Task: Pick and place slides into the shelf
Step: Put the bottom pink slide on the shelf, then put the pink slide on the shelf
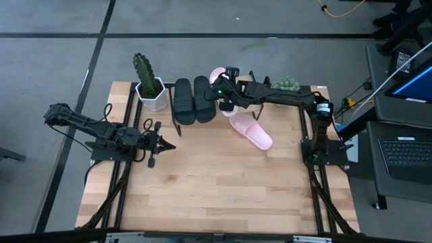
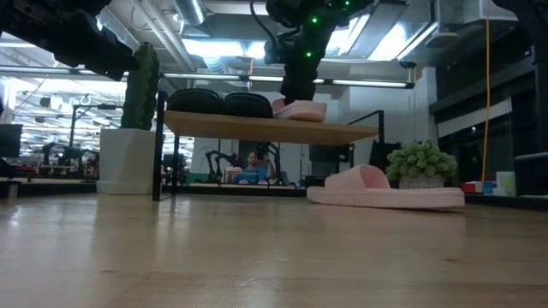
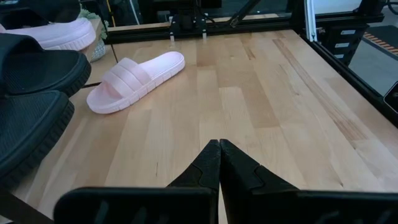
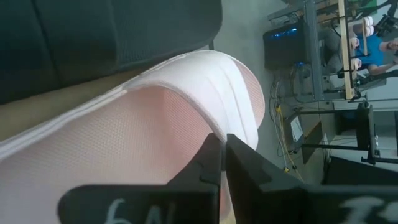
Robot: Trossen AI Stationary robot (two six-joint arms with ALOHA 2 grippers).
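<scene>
The shelf stands at the table's far edge and carries two black slides side by side. A pink slide lies on the plank just right of them. My right gripper hangs right over this slide, pointing down, fingers shut. The second pink slide rests sole-down on the tabletop, right of the shelf. My left gripper waits shut at the table's left, raised over bare wood. My right gripper comes from above with fingertips shut on the pink slide's strap. The slide lies flat on the shelf plank.
A cactus in a white pot stands left of the shelf, and a small green plant sits at the far right. The near half of the tabletop is bare wood. A person sits far behind the table.
</scene>
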